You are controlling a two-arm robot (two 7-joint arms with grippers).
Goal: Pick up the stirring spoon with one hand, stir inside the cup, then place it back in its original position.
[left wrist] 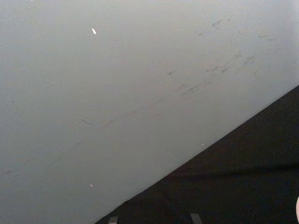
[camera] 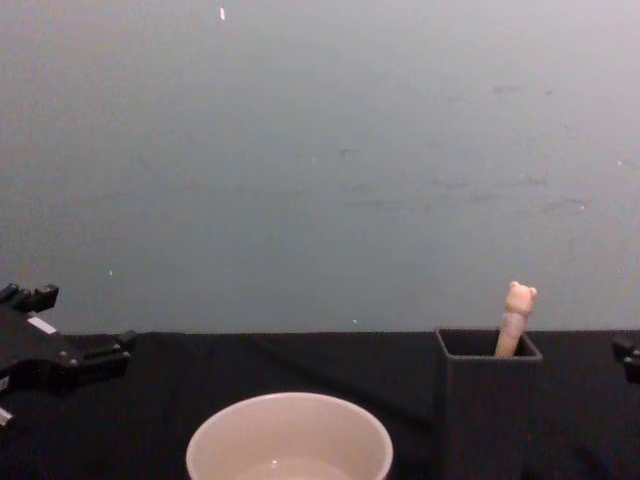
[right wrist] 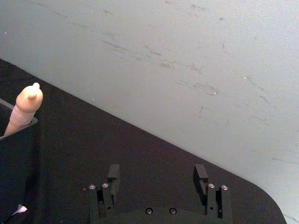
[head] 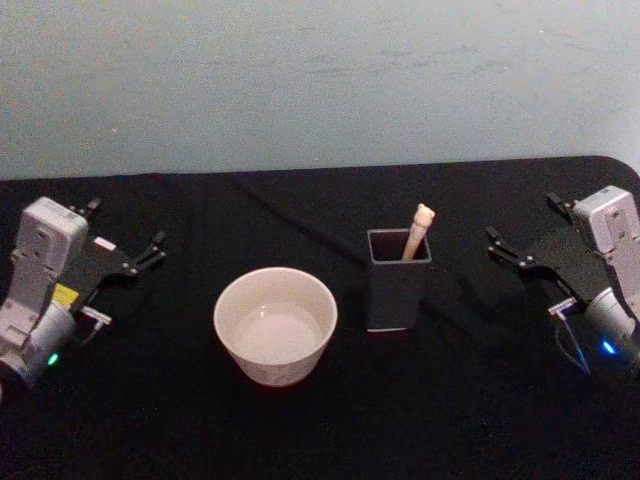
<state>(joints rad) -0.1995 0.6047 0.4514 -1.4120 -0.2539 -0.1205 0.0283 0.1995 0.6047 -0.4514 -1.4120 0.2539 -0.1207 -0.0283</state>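
Markings: a small white label point(head: 103, 242) and a yellow label point(head: 65, 295) are being carried on the left gripper point(head: 128, 222). Any writing on them is too small to be read. A green light point(head: 50, 358) is being shown on the left wrist and a blue light point(head: 605, 347) on the right wrist.

Count: one spoon point(head: 419, 228), one cup point(head: 275, 325), one holder point(head: 397, 285) and two grippers are being recorded at a black-covered table point(head: 300, 200) set against a pale wall point(head: 320, 80).

Spoon: it is being kept inside the holder, leaning toward the holder's far right corner. The beige handle with its bear head is being shown above the holder's rim. The bowl is being hidden by the holder's walls.

Cup: it is being kept upright on the table just left of the holder and slightly nearer the robot. It is not touching the holder. Whether any liquid is being held in it cannot be told.

Left gripper: it is being held well left of the holder, beyond the cup. Its fingers are being kept spread wide, and nothing is being gripped.

Right gripper point(head: 522, 217): it is being held well right of the holder, apart from it. In the right wrist view its two fingers are being kept wide apart, with nothing between them.
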